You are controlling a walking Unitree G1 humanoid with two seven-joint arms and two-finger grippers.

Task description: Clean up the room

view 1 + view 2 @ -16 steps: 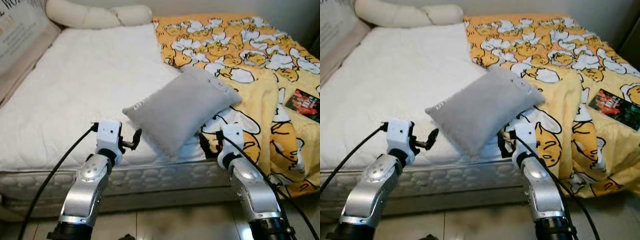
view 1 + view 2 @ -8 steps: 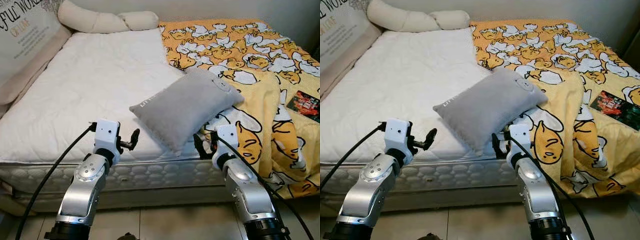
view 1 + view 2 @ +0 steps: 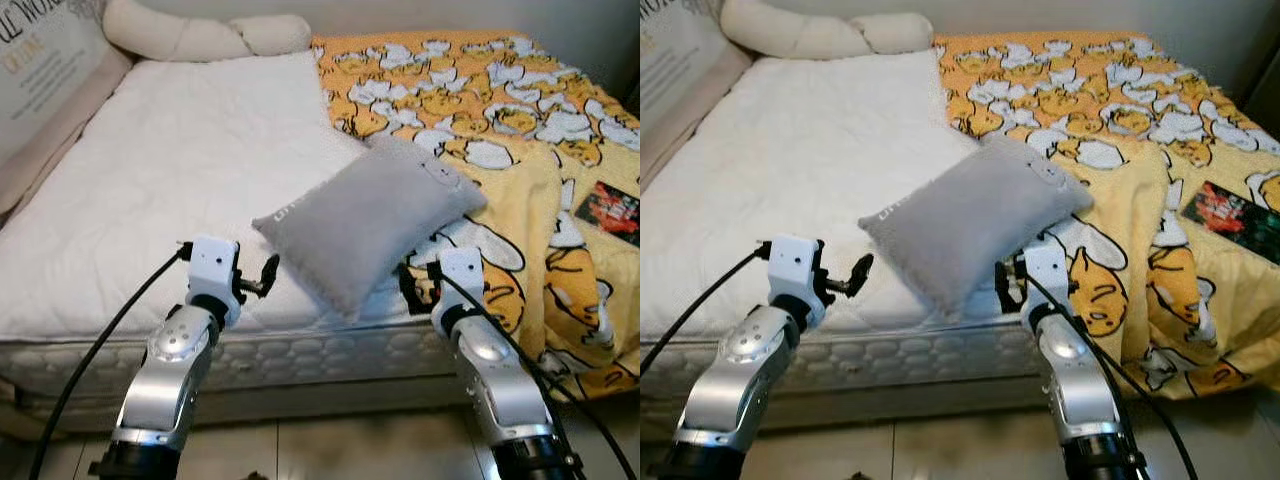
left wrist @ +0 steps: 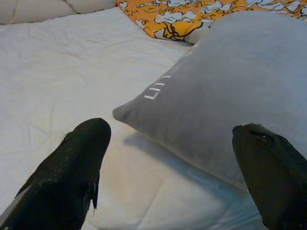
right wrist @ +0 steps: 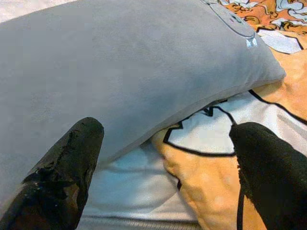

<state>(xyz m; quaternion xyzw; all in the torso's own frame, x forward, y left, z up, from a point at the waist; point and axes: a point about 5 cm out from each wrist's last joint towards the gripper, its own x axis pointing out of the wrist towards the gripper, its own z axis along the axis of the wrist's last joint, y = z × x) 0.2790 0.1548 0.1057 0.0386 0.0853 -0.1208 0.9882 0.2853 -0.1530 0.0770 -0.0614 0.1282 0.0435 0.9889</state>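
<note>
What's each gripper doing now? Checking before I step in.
Left gripper: open, empty, facing the grey pillow.
Right gripper: open, empty, at the pillow's edge.

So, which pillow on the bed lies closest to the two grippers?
The grey pillow, lying near the bed's front edge between the left gripper and right gripper. The cream pillow lies at the head end.

Headboard lettering (image 3: pixel 35 45) cut off, dark booklet (image 3: pixel 610 208) blurred
</note>
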